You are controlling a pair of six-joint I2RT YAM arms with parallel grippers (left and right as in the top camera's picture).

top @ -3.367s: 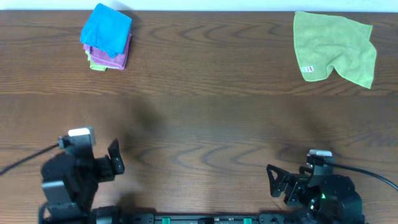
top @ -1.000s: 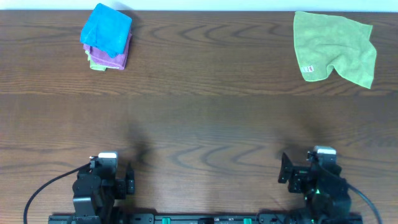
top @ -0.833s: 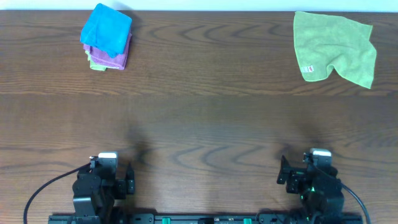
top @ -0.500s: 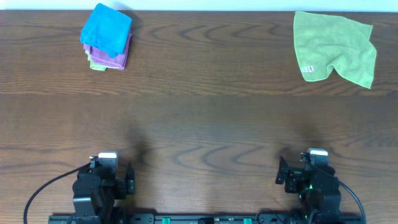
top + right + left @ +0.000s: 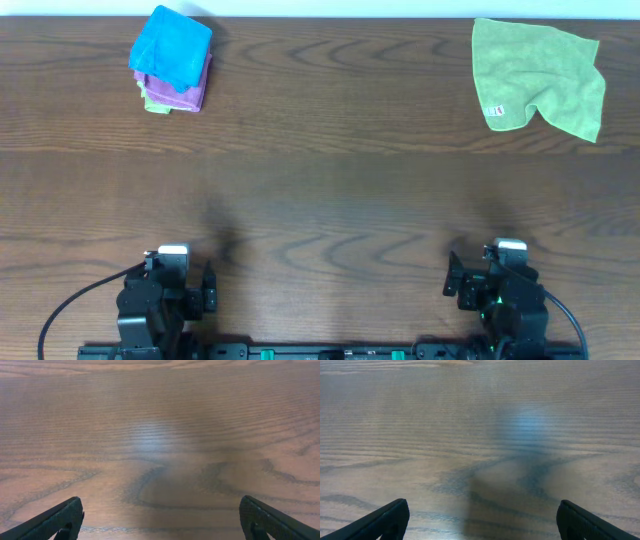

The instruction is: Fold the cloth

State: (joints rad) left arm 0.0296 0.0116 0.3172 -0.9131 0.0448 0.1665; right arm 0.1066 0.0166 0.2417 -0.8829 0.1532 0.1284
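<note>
The sky-blue cloth [image 5: 172,46] lies folded on top of a small stack at the far left of the table in the overhead view. My left gripper [image 5: 207,288] is open and empty at the near left edge, far from the cloth. My right gripper [image 5: 453,285] is open and empty at the near right edge. The left wrist view shows my left fingers [image 5: 480,517] spread wide over bare wood. The right wrist view shows my right fingers [image 5: 161,517] spread wide over bare wood. The cloth is out of both wrist views.
Under the blue cloth lie a purple folded cloth [image 5: 192,92] and a yellow-green folded one [image 5: 156,101]. A yellow-green cloth [image 5: 540,72] with a small white tag lies loosely spread at the far right. The dark wooden table [image 5: 330,190] spans the view.
Both arms have drawn back to the near table edge and settled there. The right arm shifted slightly in the last second. The cloths have not moved.
</note>
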